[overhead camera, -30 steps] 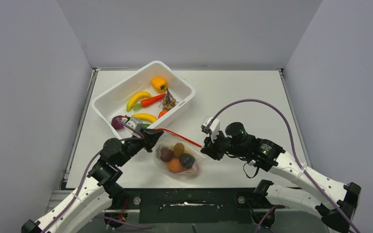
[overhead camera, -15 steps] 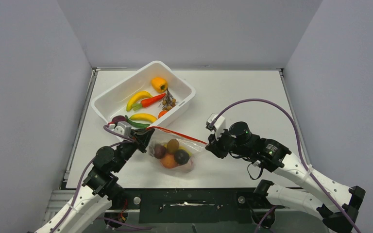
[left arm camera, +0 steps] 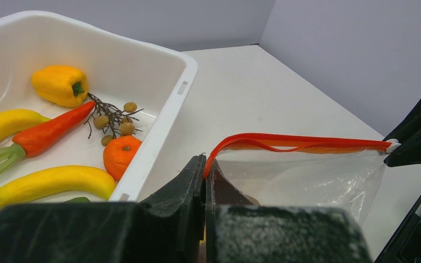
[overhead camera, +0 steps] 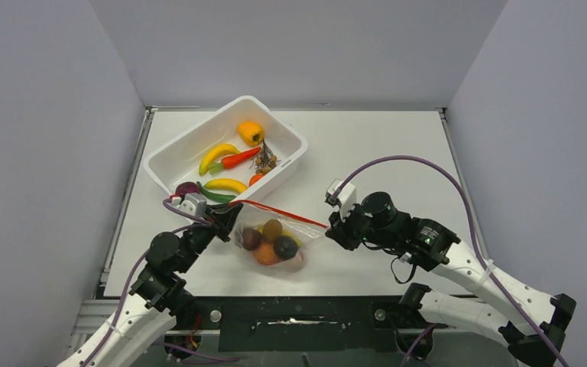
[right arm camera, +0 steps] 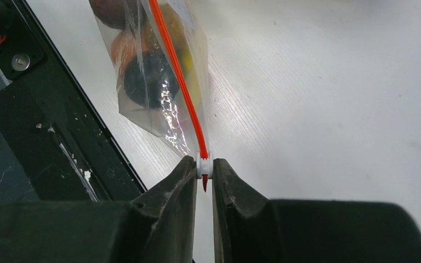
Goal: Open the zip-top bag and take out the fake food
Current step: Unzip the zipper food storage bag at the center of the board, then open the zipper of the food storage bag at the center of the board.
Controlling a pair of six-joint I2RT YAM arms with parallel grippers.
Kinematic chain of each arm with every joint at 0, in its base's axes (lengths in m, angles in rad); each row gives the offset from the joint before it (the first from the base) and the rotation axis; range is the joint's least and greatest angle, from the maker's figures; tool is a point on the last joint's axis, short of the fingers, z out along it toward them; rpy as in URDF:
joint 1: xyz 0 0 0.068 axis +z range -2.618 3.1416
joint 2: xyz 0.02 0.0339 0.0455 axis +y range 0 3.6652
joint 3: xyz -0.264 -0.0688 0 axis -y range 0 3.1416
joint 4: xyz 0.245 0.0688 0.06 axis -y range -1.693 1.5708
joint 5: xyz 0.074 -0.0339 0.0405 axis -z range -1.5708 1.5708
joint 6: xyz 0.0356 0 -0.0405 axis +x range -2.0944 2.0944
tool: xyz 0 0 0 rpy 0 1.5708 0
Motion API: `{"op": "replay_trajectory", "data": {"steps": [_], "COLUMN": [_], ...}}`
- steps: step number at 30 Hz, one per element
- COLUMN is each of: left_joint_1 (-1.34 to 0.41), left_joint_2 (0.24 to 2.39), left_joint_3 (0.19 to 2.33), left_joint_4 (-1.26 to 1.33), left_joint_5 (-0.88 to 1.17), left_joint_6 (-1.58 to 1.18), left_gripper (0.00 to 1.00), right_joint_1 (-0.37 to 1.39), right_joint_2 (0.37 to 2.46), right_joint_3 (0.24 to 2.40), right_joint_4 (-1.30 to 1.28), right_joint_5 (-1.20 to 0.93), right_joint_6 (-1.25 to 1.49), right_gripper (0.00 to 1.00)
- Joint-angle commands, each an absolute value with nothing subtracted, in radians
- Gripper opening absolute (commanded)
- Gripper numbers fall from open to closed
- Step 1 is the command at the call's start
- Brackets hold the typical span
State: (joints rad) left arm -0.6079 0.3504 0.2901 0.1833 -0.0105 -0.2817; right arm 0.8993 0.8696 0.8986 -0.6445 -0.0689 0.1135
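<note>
Now clamping the left end of the zip-top bag (overhead camera: 275, 243) with the left gripper (left arm camera: 204, 164), jaws shut tight on the red zip strip (left arm camera: 301, 143). Pinching the white slider (right arm camera: 204, 164) at the opposite end with the right gripper (right arm camera: 204, 169), jaws narrow. Holding the bag stretched over the table (overhead camera: 374, 153), just beside the white tub (overhead camera: 306, 142), fake food (overhead camera: 267, 246) inside.

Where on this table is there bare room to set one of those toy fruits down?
The widest bare patch of table lies far right, between the white tub and the right wall. Crowded: the near middle, where the zip-top bag stretches between the left gripper and the right gripper, and the tub's inside.
</note>
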Motion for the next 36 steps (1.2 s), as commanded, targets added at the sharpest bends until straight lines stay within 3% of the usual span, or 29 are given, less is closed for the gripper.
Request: {"op": "replay_trajectory", "data": {"steps": [1, 4, 8, 11, 20, 36], "left_joint_1": [-0.591, -0.591, -0.592, -0.592, -0.59, -0.589], "left_joint_2": [0.356, 0.367, 0.396, 0.43, 0.487, 0.493], "left_joint_3": [0.307, 0.304, 0.298, 0.307, 0.323, 0.352], "left_joint_4": [0.276, 0.301, 0.36, 0.375, 0.422, 0.365], "left_joint_5": [-0.045, 0.007, 0.127, 0.196, 0.262, 0.299], "left_joint_6": [-0.256, -0.258, -0.265, -0.271, -0.281, -0.275], "left_gripper": [0.0, 0.0, 0.0, 0.0, 0.0, 0.0], "right_joint_1": [0.901, 0.902, 0.902, 0.901, 0.902, 0.902], "right_joint_2": [0.821, 0.803, 0.768, 0.731, 0.666, 0.967], "right_joint_3": [0.937, 0.937, 0.941, 0.947, 0.943, 0.96], "right_joint_4": [-0.695, -0.676, -0.638, -0.615, -0.53, -0.386], "right_joint_5": [-0.035, -0.054, -0.044, -0.032, 0.19, -0.009], "right_joint_6": [0.106, 0.11, 0.136, 0.148, 0.284, 0.31], "right_gripper": [0.1, 0.19, 0.48, 0.55, 0.61, 0.59]}}
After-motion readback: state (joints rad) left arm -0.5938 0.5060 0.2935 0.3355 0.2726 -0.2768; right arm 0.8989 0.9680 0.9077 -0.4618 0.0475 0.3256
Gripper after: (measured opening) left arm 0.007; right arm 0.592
